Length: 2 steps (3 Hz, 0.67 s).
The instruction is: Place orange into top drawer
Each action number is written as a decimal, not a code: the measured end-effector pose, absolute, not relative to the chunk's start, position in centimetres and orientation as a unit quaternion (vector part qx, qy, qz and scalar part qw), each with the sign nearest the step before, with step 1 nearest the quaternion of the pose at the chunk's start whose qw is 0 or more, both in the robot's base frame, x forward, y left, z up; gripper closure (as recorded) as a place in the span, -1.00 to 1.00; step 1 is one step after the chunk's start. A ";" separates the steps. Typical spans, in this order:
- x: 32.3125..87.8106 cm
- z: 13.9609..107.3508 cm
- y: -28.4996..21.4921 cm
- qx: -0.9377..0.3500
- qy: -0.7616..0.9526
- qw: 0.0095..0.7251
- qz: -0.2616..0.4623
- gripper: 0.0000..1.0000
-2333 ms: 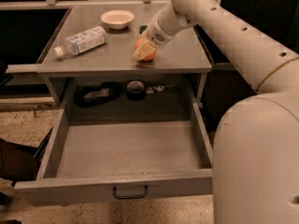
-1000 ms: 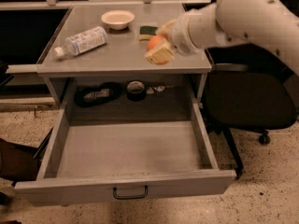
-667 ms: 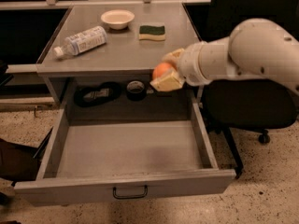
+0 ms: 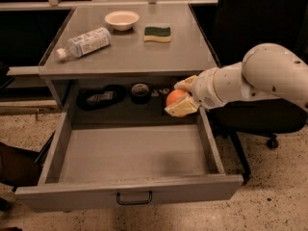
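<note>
The orange (image 4: 174, 97) is round and smooth and sits between my gripper's cream fingers. My gripper (image 4: 180, 98) is shut on it and holds it above the back right part of the open top drawer (image 4: 130, 153), just below the tabletop's front edge. The drawer is a wide, shallow grey metal box pulled far out, with a small dark bar handle (image 4: 134, 198) on its flat front. My white arm (image 4: 260, 78) reaches in from the right.
On the grey tabletop (image 4: 130, 52) stand a white bowl (image 4: 121, 19), a yellow sponge with a green top (image 4: 157, 33) and a lying plastic bottle (image 4: 84, 42). Dark items (image 4: 101, 98) and a tape roll (image 4: 140, 92) lie at the drawer's back. An office chair base (image 4: 269, 138) is at the right.
My gripper has carried the orange off the tabletop, forward and down past its front edge, to a spot over the drawer's back right. The sponge now shows uncovered.
</note>
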<state>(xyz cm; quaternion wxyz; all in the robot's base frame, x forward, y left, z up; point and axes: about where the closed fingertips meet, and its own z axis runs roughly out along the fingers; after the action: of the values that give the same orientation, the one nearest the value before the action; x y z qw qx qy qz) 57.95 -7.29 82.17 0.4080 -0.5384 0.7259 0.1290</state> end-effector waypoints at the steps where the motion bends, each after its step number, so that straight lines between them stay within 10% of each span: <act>1: 57.9 82.2 -7.3 -0.538 0.726 0.408 0.129 1.00; 2: 56.9 80.5 -5.9 -0.557 0.707 0.412 0.137 1.00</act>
<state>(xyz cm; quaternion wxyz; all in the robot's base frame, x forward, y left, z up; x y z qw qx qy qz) 56.94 -5.91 80.55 0.4124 -0.5574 0.7074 0.1374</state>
